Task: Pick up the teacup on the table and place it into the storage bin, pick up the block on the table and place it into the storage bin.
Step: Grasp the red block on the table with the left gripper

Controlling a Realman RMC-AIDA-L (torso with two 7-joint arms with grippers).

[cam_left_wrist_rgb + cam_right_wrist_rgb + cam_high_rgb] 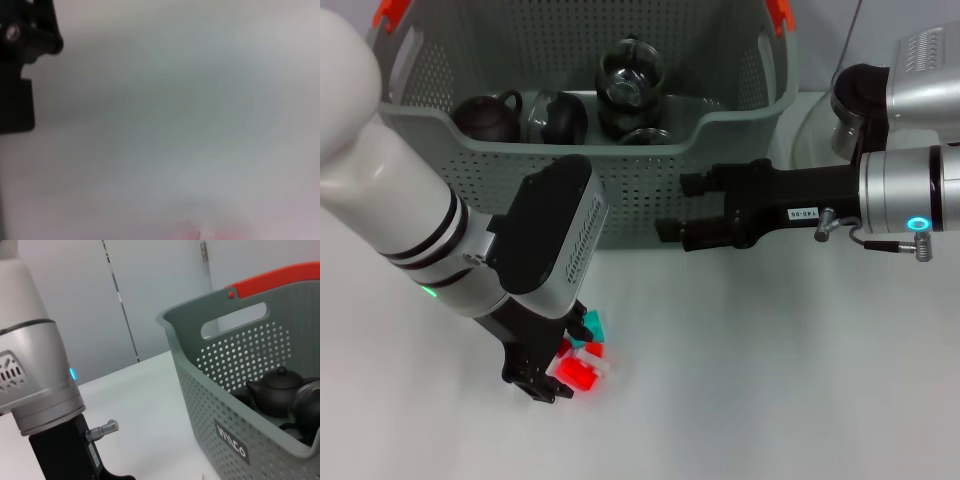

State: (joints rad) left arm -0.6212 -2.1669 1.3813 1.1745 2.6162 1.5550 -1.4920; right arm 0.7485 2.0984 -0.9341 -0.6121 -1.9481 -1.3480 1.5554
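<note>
Nearest to me, the left gripper (552,378) is down at the plain white tabletop (770,380), its black fingers standing around a small cluster of red, white and teal plastic blocks (582,362). I cannot tell whether the fingers have closed on the blocks or only flank them. The left wrist view gives almost nothing: blurred white surface and a faint pink smear at one edge.

To do this step well, I would want the fingers squared on the red block's flat sides, low enough to catch the body and not only the top, and closed before any lift. The pieces look loosely joined, so a straight, slow rise seems safest, then a carry high over the front wall.

Further back, the right gripper (692,212) hangs level in front of the large grey-green perforated plastic storage bin (650,215), fingers apart and holding nothing.

The storage bin (260,390) sits at the far side of the table, orange handle clips (275,282) on top. Inside are a dark clay teapot (488,115), a dark round pot (558,118) and a glass pitcher (630,80). A teacup I cannot single out.

The tabletop is smooth and matt; beyond it stands a pale panelled wall (150,295).
</note>
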